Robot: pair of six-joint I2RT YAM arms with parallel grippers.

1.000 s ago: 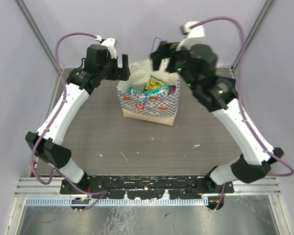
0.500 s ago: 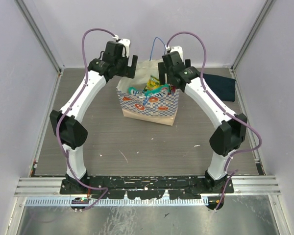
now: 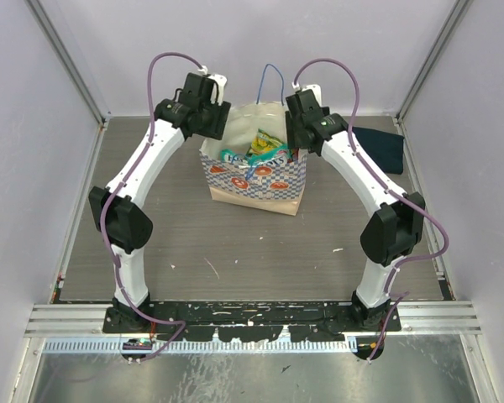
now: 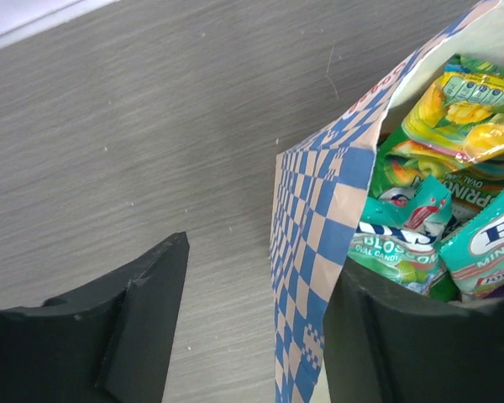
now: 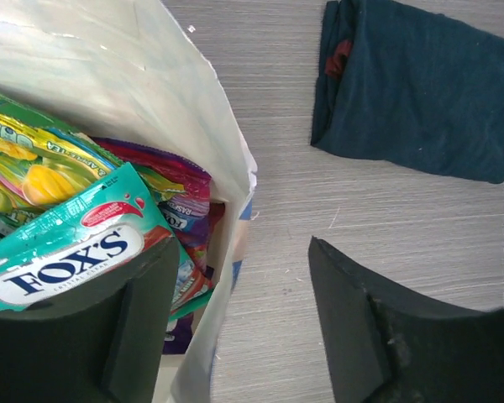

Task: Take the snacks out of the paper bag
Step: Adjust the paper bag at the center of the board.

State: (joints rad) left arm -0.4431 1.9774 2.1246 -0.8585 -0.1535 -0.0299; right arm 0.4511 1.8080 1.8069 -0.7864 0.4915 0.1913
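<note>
Widely parted, fingers [image 4: 118, 327] straddle paper bag [image 4: 319, 218].

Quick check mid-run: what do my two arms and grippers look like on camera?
The left arm and right arm have white links, black joints, and a looping purple cable each. The left gripper and right gripper carry broad, matte black fingers. Small markings show.

Both arms, sprawled wide with elbows low a second ago, have swung up tall and narrow. The left hand [image 3: 216, 126] has edged in onto the left rim of the bag [image 3: 256, 180]. The right hand [image 3: 297, 138] has dropped from above the back rim to the right rim. Each now straddles a wall, jaws apart.
</note>
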